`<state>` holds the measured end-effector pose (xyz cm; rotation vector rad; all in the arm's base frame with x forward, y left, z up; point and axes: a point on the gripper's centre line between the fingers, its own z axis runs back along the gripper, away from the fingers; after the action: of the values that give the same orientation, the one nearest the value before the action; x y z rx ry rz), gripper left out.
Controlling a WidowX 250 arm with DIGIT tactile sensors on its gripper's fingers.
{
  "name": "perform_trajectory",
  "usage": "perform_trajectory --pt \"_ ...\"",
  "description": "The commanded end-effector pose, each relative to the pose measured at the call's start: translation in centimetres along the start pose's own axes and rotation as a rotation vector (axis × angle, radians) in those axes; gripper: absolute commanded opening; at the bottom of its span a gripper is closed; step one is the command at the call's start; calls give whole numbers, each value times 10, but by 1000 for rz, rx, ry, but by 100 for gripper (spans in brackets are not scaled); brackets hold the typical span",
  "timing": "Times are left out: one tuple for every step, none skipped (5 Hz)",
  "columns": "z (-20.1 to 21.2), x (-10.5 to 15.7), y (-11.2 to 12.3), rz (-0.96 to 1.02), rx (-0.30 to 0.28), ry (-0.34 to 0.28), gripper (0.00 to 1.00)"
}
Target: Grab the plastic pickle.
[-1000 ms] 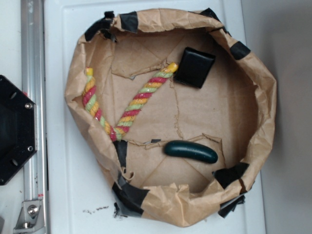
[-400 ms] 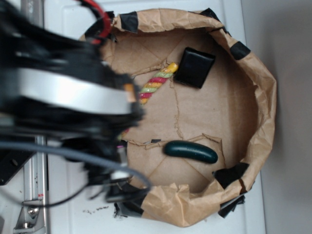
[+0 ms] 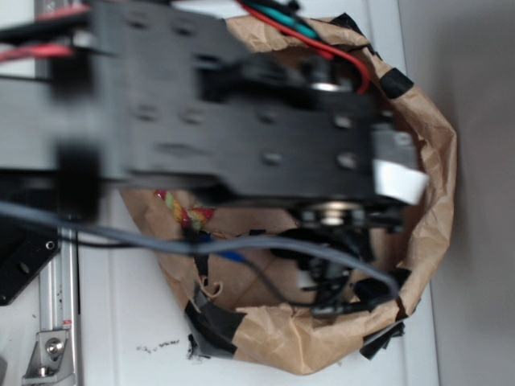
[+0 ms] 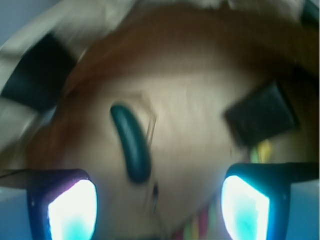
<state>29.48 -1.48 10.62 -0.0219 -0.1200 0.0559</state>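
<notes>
Wrist view: gripper (image 4: 159, 205) spread wide above paper bowl (image 4: 200, 120), pickle (image 4: 131, 142) between fingers, nearer left one, untouched. Exterior: arm (image 3: 241, 129) covers bowl.

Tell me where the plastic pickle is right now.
In the wrist view the plastic pickle lies on the paper bowl floor, left of centre, nearer the left fingertip, with the black block to its right.

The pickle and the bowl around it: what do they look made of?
The pickle looks like smooth, hard plastic: uniform dark green with a faint sheen, though blurred. The bowl looks like crumpled brown paper, matte and creased, patched with black tape at the rim.
</notes>
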Motion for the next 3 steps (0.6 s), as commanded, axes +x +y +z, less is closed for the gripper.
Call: perform_trajectory --pt "-24 14 -13 -224 12 -109 100" --pt "-37 0 -31 -273 14 -88 100" --pt "-59 -6 -42 -289 32 -58 100"
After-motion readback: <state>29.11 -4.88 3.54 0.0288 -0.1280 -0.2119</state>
